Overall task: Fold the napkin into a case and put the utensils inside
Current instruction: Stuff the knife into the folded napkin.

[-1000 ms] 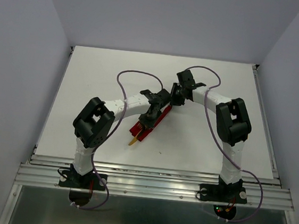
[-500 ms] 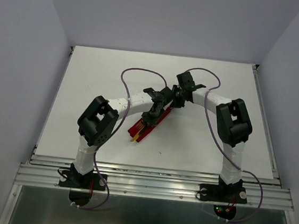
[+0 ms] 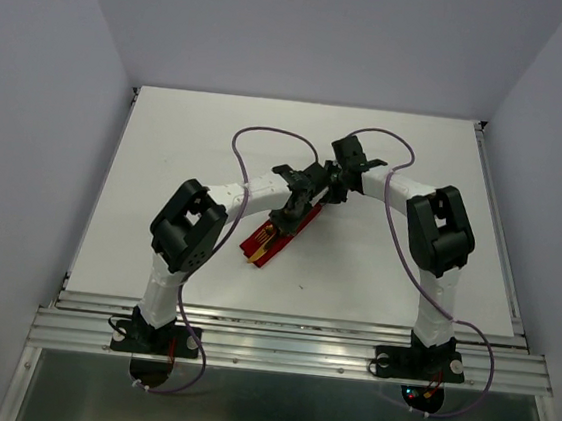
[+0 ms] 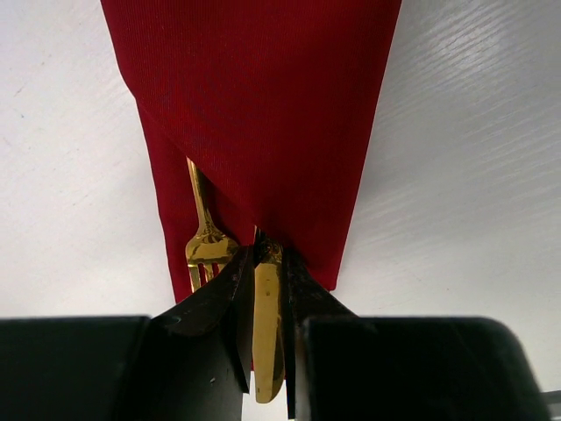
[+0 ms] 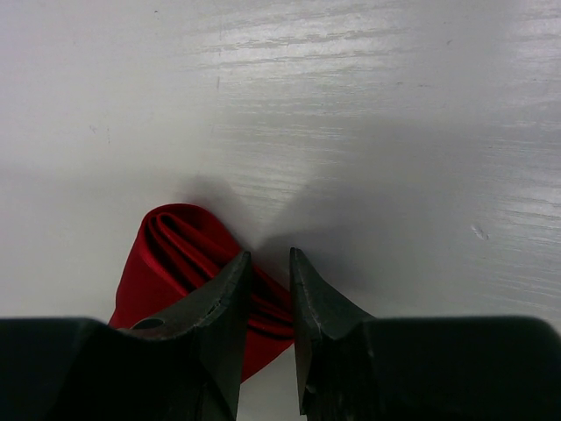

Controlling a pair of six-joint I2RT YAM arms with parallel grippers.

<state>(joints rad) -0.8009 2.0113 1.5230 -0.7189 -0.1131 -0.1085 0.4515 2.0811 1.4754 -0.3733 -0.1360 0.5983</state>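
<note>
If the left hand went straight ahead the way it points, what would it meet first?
Probably the red case: the left hand, shut on the gold knife, points at its open end, the knife's far end at the cloth. The fork lies beside that line.

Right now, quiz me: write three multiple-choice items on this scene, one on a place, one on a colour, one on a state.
1. The fork lies: A) partly inside the case, B) on bare table far from it, C) on top of the knife.
2. The case is: A) blue, B) red, C) white.
3. The left claw is: A) wide open and empty, B) shut on the knife, C) shut on the fork.
Answers: 1 A, the fork's handle runs under the cloth while its tines stick out; 2 B, the cloth is bright red in every view; 3 B, the knife sits between the claw's fingers in the left wrist view.
</note>
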